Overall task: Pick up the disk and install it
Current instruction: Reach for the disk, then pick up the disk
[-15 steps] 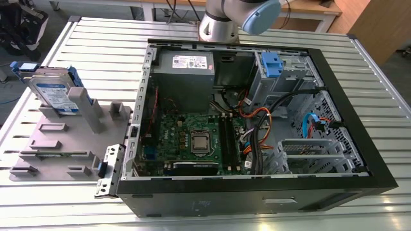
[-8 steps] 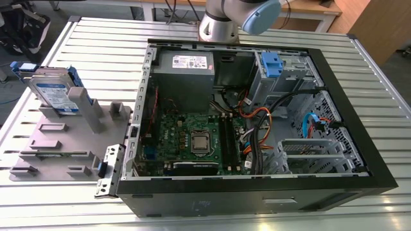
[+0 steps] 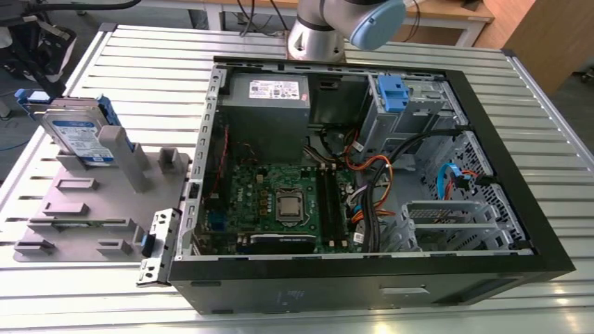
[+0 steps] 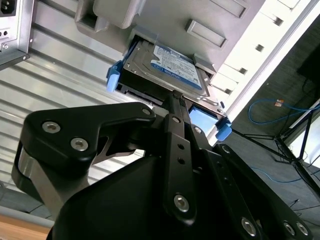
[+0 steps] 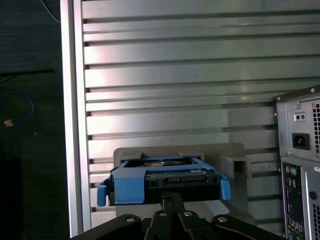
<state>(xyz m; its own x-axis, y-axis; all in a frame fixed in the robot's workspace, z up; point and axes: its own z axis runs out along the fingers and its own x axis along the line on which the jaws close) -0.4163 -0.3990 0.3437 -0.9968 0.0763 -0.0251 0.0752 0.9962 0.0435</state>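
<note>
At nine o'clock from the case, the disk is sitting unpicked in its holder; the gripper is resting pinched together, empty.

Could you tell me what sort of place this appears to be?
Probably a robotics lab or workshop bench: an opened computer case lies on a slatted metal table, a grey holder block beside it holds the disk, and a blue cable trails over the floor.
</note>
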